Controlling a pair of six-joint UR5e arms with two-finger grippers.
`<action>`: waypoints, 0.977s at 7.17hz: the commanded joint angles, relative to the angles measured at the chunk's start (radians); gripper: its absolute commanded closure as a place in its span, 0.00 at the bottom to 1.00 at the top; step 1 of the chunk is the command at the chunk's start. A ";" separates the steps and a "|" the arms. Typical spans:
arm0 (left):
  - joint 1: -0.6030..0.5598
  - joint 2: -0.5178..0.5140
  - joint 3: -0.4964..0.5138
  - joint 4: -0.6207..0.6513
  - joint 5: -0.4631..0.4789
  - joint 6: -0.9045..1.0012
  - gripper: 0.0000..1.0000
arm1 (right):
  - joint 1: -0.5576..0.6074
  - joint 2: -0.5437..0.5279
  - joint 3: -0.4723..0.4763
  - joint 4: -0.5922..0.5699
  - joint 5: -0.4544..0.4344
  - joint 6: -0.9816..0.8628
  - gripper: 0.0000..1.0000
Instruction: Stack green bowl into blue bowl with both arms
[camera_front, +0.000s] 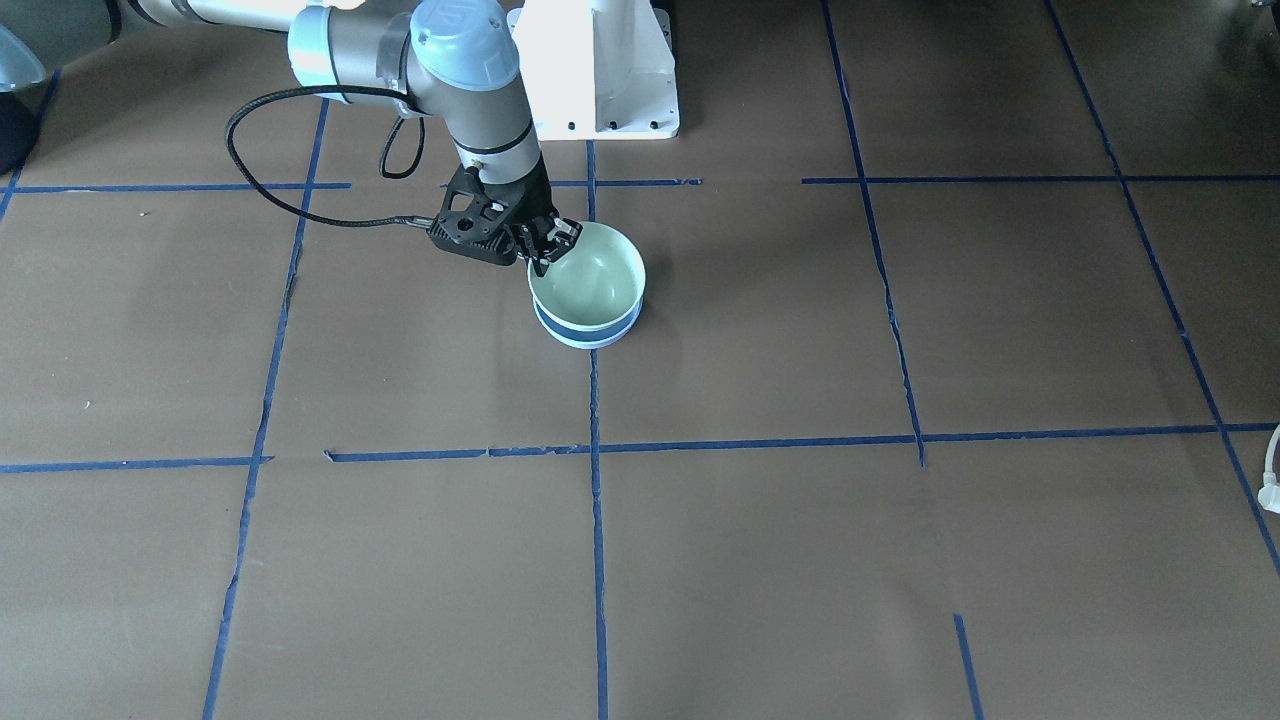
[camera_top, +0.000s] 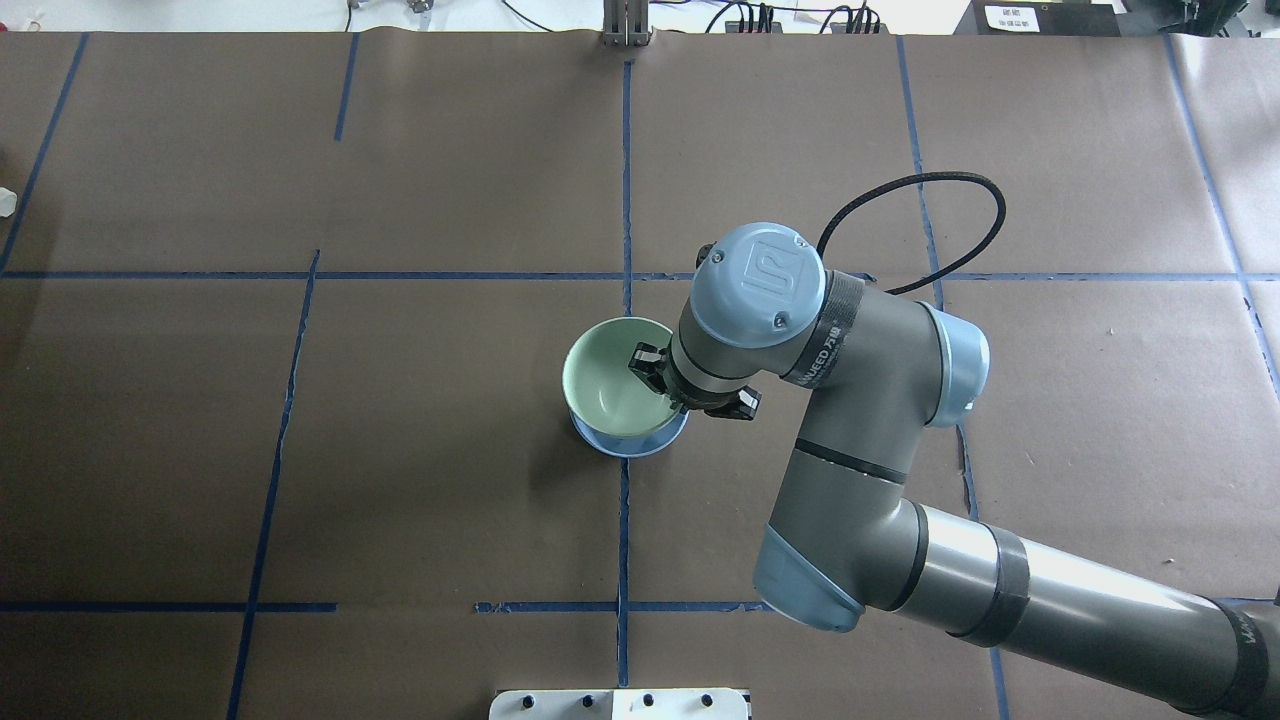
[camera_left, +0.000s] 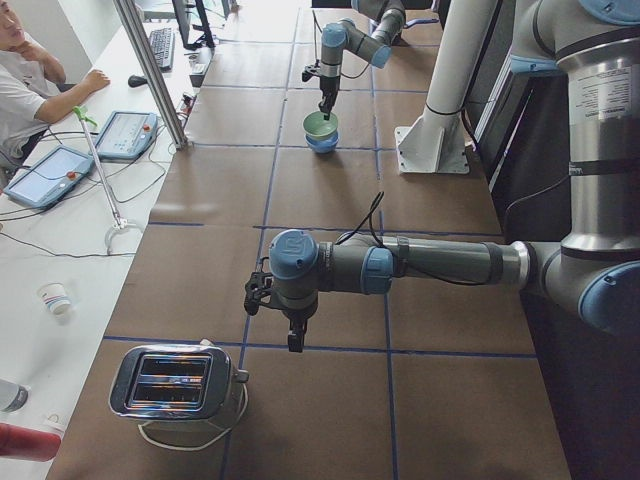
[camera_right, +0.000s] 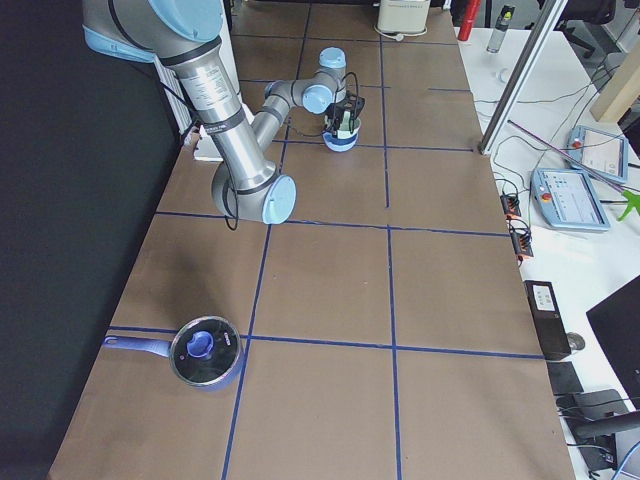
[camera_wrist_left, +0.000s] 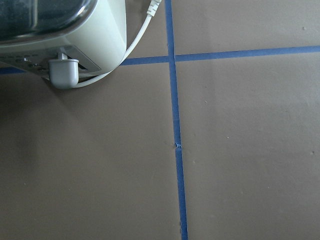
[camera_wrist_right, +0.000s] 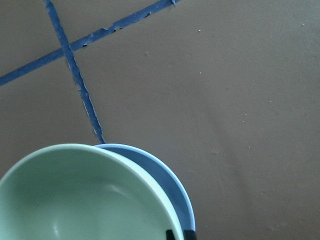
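Two bowls: nested, upright, on brown table (camera_front: 800, 560), near white pedestal base (camera_front: 600, 70), right beside a blue tape line (camera_front: 597, 540).
Green bowl (camera_front: 590, 275): sits inside blue bowl, rim well above it, a bit off-centre; inside bare & glossy.
Blue bowl (camera_front: 585, 332): underneath, on table; only its rim & outer band show below the green one.
R arm (camera_top: 880, 450): reaches in over table, wrist pointing down at bowl edge on robot's side.
R gripper (camera_front: 548, 248): at green bowl rim; fingertips (camera_wrist_right: 189, 234) close together, one inside the rim, other outside, pinching the wall. Wrist cam shows both rims.
L arm (camera_left: 400, 265): stretched low over table at far end, well apart from bowls.
L gripper (camera_left: 296, 343): points down above table, near toaster (camera_left: 175, 385), touching nothing. Fingers open or closed: can't tell, seen in side view only; wrist cam shows just toaster corner, its white cord (camera_wrist_left: 140, 35) & tape.
Other: blue pot w/ glass lid (camera_right: 205, 352) at opposite table end.
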 joint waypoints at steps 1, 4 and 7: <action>-0.001 0.000 -0.001 0.000 0.000 -0.001 0.00 | -0.007 0.014 -0.031 0.001 -0.008 0.008 0.85; 0.001 -0.001 -0.003 0.000 -0.002 -0.001 0.00 | -0.010 0.013 -0.044 0.003 -0.008 0.003 0.24; 0.001 -0.003 -0.004 0.001 0.000 -0.001 0.00 | 0.056 0.013 -0.002 -0.009 0.046 -0.050 0.00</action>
